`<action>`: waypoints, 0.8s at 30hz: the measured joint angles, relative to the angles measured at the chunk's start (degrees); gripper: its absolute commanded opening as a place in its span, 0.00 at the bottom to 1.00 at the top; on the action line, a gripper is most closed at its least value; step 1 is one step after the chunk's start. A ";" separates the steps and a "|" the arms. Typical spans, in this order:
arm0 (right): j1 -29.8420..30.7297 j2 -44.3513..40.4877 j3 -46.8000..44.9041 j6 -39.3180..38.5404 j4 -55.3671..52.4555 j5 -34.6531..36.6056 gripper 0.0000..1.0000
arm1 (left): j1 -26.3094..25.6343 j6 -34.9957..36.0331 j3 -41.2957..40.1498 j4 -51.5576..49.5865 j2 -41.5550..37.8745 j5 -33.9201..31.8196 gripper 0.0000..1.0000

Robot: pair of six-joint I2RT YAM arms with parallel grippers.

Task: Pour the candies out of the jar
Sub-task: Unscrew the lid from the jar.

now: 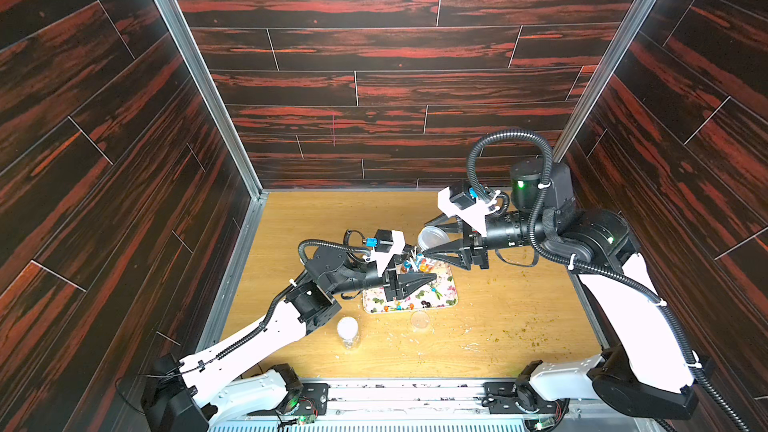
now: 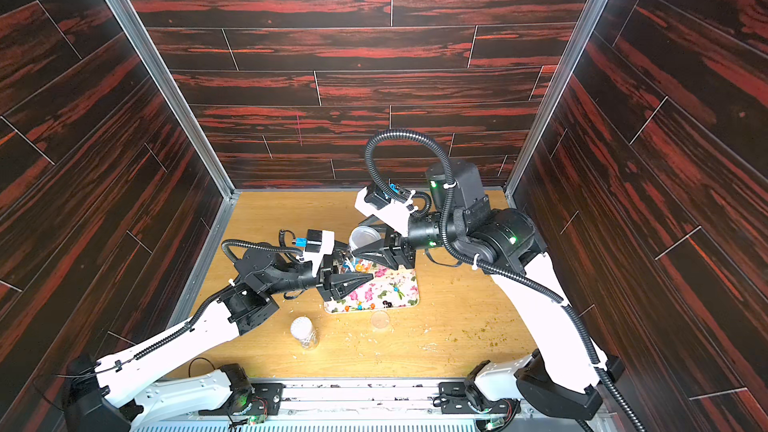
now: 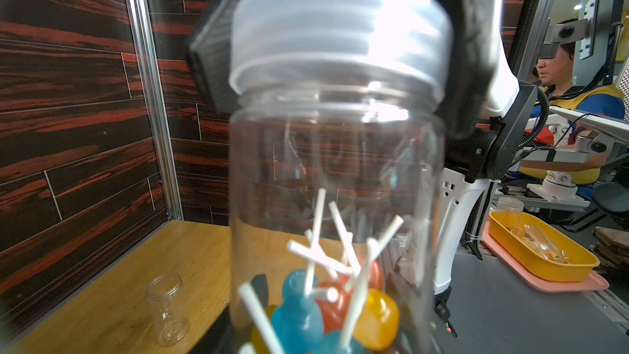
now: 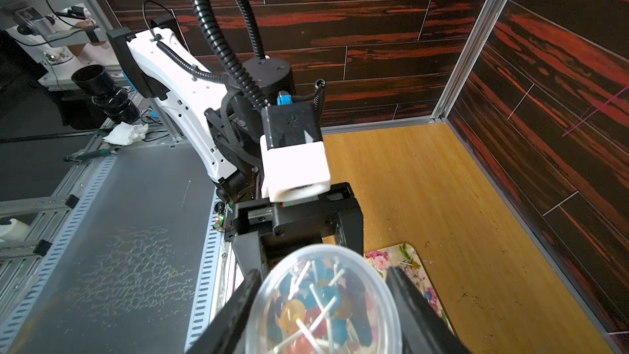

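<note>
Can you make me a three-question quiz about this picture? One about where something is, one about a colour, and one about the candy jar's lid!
1. Where does the empty jar stand?
A. In a blue bowl
B. On the wooden table
C. On a wall shelf

2. What colour are the sticks on the candies?
A. Green
B. Black
C. White

3. The candy jar has its lid...
A. sitting on its mouth
B. snapped in two
C. hanging on the wall

Answers:
1 B: both top views show it standing on bare wood.
2 C: the left wrist view shows white sticks poking up from the coloured balls.
3 A: the left wrist view shows the lid capping the jar's neck.
</note>
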 measured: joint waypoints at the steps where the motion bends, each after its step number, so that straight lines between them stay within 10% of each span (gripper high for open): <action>1: -0.11 0.00 0.00 -0.26 0.02 0.28 0.66 | 0.04 -0.61 0.02 0.00 0.00 -0.15 0.56; 24: -0.31 2.64 5.55 11.67 -1.05 5.31 0.76 | 0.42 -3.13 0.00 -0.94 0.63 -1.40 0.56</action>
